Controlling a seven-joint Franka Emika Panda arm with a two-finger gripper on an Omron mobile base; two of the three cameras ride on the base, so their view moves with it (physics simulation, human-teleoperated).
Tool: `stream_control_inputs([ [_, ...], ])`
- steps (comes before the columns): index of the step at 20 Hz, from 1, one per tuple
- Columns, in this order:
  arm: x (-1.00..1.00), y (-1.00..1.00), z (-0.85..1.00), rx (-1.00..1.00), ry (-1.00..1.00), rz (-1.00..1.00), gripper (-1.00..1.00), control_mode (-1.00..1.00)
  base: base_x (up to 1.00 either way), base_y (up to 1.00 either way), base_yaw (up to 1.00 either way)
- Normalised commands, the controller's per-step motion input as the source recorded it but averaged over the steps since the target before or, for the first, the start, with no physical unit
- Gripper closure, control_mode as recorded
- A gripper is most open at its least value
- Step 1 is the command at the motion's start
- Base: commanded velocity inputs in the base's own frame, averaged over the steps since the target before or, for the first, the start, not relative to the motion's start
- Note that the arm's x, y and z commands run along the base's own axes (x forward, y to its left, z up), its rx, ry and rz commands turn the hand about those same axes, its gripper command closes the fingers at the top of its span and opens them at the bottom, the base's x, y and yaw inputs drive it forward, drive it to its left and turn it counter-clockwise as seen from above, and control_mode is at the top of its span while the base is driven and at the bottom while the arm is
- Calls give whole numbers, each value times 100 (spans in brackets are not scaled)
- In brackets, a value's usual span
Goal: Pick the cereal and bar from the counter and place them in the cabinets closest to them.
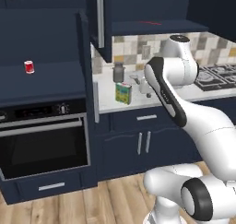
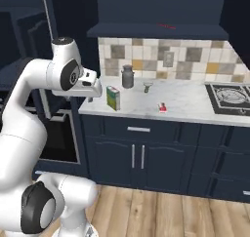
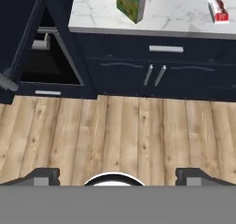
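Marble counter point(image 2: 195, 102) holds one cereal point(image 2: 113, 98), one bar point(image 2: 161, 107) (claw point(image 3: 117, 177) spread, empty).

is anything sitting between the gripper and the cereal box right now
Nothing visible blocks it. The open gripper is empty and looks down over the wood floor, with the cereal standing upright near the front edge of the counter. The bar lies well off to one side, and the metal jug stands behind.
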Motion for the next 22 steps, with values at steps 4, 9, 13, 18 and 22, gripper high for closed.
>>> stream_control_inputs([
  [4,0,0,0,0,0,0,-100,100,0,-63,0],
  [9,0,0,0,0,0,0,-100,100,0,-65,0],
  [13,0,0,0,0,0,0,-100,100,0,-66,0],
  [18,0,0,0,0,0,0,-100,100,-3,-55,3],
  [22,0,0,0,0,0,0,-100,100,-3,-14,4],
])
